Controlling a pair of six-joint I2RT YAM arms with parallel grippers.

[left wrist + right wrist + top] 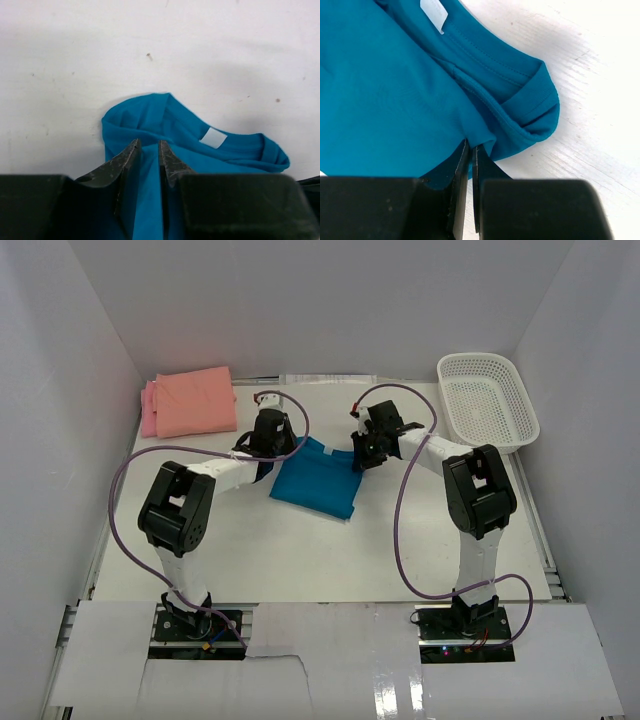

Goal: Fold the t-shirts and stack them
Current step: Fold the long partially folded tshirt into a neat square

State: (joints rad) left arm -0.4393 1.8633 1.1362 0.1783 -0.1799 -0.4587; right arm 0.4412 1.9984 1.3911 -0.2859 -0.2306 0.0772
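The teal-blue t-shirt lies part-folded mid-table, collar toward the back. My right gripper is pinched shut on its edge, I reckon to anchor the fold. The left gripper stands slightly parted over the cloth, gripping nothing. The folded salmon-orange t-shirt sits far left, marking the stack.

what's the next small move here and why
Probably open the right gripper: its jaws look shut on the teal t-shirt at its edge, while the left gripper has its jaws apart over the folded cloth, so the fold seems laid.

Near table lies open — folded tees and basket occupy the far corners.
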